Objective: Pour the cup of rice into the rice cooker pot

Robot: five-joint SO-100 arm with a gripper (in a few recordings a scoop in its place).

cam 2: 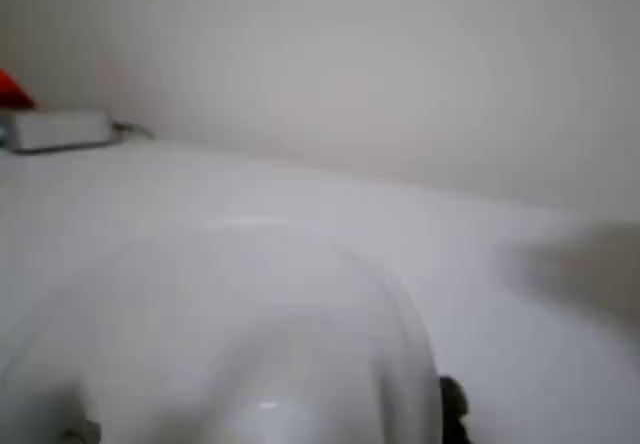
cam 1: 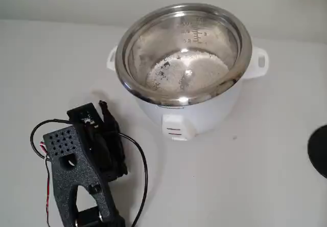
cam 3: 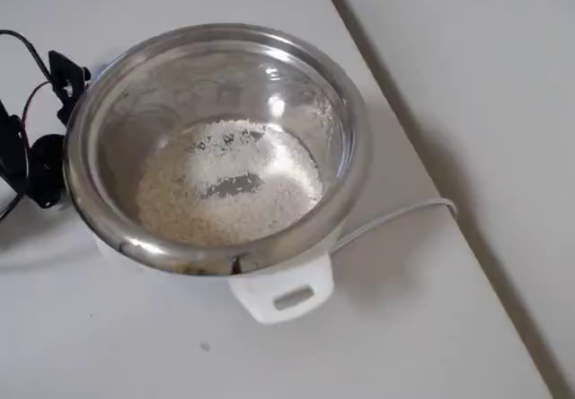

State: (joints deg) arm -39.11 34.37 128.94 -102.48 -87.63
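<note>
The rice cooker pot (cam 1: 184,12) is a shiny steel bowl in a white body, standing at the middle of the table. The rice (cam 1: 186,71) lies in a thin white layer on its bottom, also seen from above (cam 3: 229,192). My black gripper (cam 1: 104,115) hangs low to the left of the cooker, clear of its wall. In the wrist view the cup (cam 2: 250,344) is a blurred translucent dome right in front of the camera, with a dark fingertip (cam 2: 452,404) against its right edge. The jaws appear shut on it.
A black wire (cam 1: 140,165) loops around the arm on the table. The cooker's white cord (cam 3: 395,215) runs off to the right towards the table edge. A dark round object (cam 1: 319,150) sits at the right edge. A grey box (cam 2: 60,129) lies far off by the wall.
</note>
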